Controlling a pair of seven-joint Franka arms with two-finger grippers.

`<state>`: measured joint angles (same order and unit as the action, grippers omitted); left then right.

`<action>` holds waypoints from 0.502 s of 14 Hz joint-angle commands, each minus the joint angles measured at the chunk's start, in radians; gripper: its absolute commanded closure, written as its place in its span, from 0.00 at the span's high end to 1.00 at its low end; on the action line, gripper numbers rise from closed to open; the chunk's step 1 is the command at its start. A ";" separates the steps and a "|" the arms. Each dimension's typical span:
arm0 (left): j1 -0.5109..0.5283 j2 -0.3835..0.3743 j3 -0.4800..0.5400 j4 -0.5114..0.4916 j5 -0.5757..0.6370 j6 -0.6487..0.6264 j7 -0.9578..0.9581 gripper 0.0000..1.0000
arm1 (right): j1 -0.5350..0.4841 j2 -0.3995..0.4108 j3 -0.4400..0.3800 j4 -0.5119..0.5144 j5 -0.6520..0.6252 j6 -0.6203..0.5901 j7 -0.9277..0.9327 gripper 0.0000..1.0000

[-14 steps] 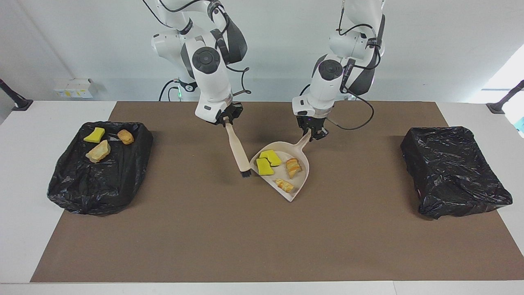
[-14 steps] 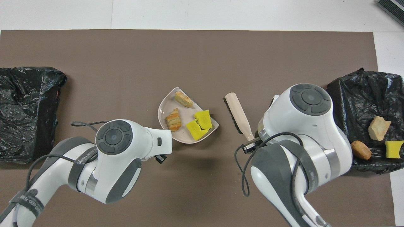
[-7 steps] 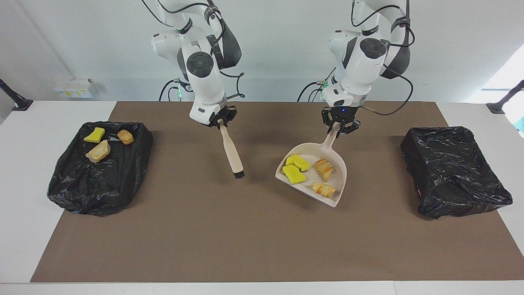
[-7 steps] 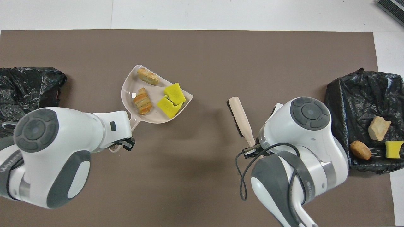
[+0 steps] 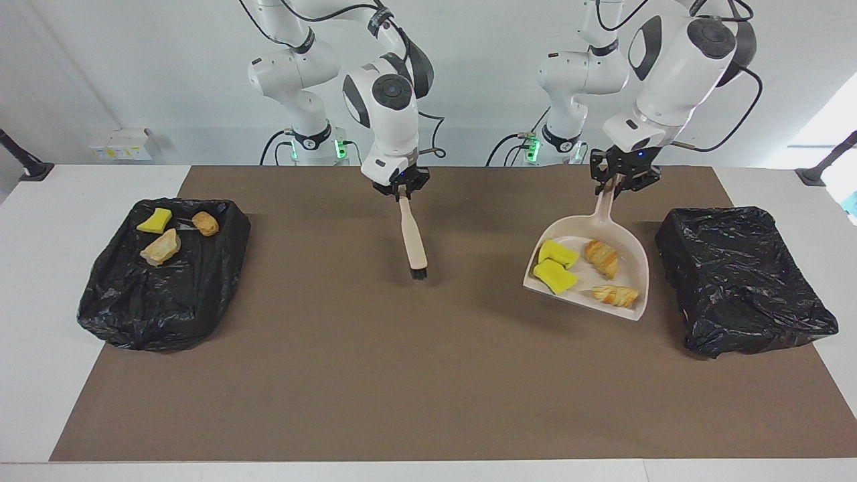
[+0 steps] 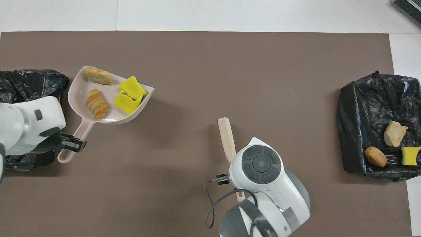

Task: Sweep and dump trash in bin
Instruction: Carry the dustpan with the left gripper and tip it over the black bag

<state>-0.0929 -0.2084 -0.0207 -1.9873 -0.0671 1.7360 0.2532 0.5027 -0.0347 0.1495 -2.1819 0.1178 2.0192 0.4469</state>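
Observation:
My left gripper [image 5: 616, 184] is shut on the handle of the beige dustpan [image 5: 634, 262], which hangs tilted above the mat beside the black-bagged bin [image 5: 743, 281] at the left arm's end. In the pan lie pieces of trash: two yellow sponge pieces [image 5: 556, 264] and two tan lumps [image 5: 601, 258]. From overhead the dustpan [image 6: 77, 95] shows the same sponge pieces [image 6: 130, 96] and lumps [image 6: 96, 104], with the left gripper [image 6: 74, 144] at its handle. My right gripper [image 5: 402, 189] is shut on the brush [image 5: 412, 234], which hangs bristles down over the mat's middle.
A second black-bagged bin [image 5: 164, 288] at the right arm's end holds a yellow sponge piece [image 5: 155, 220], an orange lump [image 5: 205, 223] and a tan lump [image 5: 161, 246]. A brown mat [image 5: 402, 375] covers the table. A small white box [image 5: 120, 144] sits by the wall.
The left arm has lifted the loaded dustpan and carried it from the mat's middle toward the bin at its own end. The right arm has shifted the brush a little the same way.

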 commanded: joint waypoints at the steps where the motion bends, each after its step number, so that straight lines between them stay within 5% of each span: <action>1: 0.137 -0.002 0.008 0.071 -0.008 -0.070 0.113 0.00 | 0.063 -0.001 -0.002 -0.041 -0.003 0.070 0.131 0.00; 7: 0.425 0.010 0.065 0.131 0.001 -0.049 0.576 0.00 | 0.187 0.088 -0.001 -0.048 0.002 0.183 0.285 0.00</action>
<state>0.2601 -0.2081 0.0550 -1.8945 -0.0662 1.6946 0.7349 0.6737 0.0230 0.1512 -2.2284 0.1182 2.1543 0.7034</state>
